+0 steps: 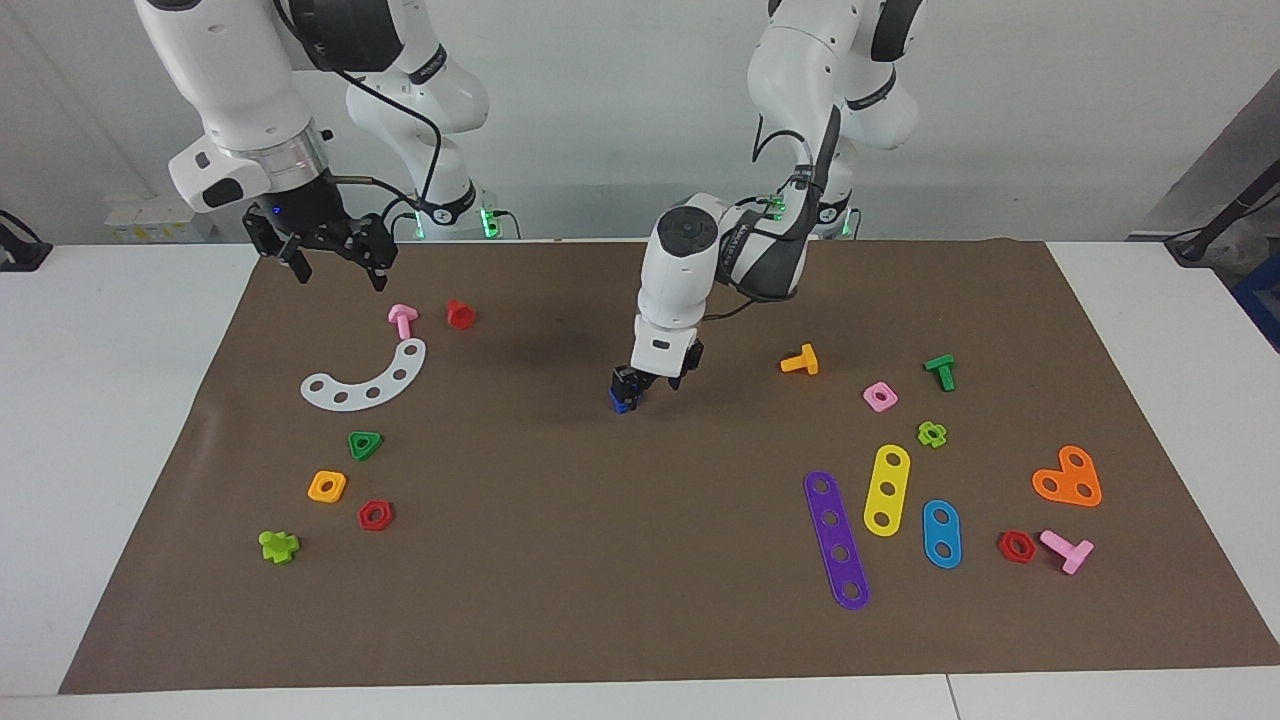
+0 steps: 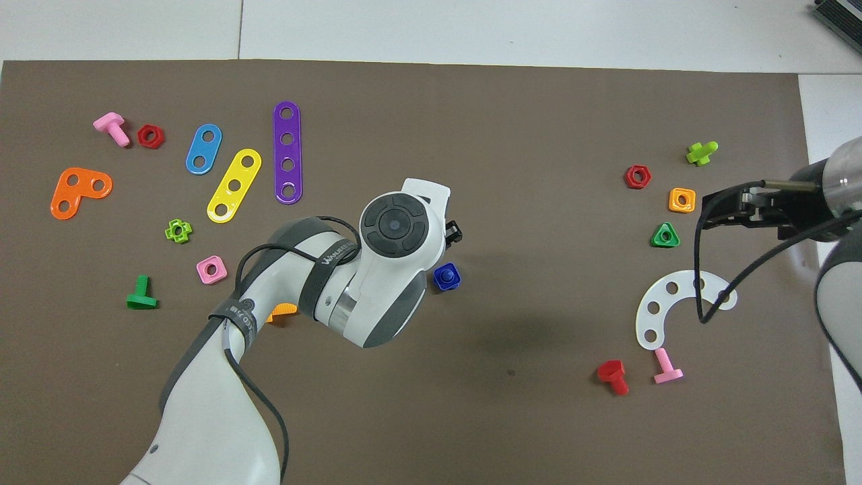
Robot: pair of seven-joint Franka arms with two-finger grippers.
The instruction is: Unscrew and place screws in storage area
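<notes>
The left gripper (image 1: 648, 383) stands down at the small blue screw (image 2: 446, 277) (seated in a blue nut), its fingers open.

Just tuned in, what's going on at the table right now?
The left gripper is down at the blue bolt, which sits screwed into the blue nut near the middle of the brown mat. Its fingers sit at the bolt, but they have not closed on it. The right gripper waits open in the air over the mat's edge, near the pink bolt and the white curved strip. No unscrewing is visible yet.
</notes>
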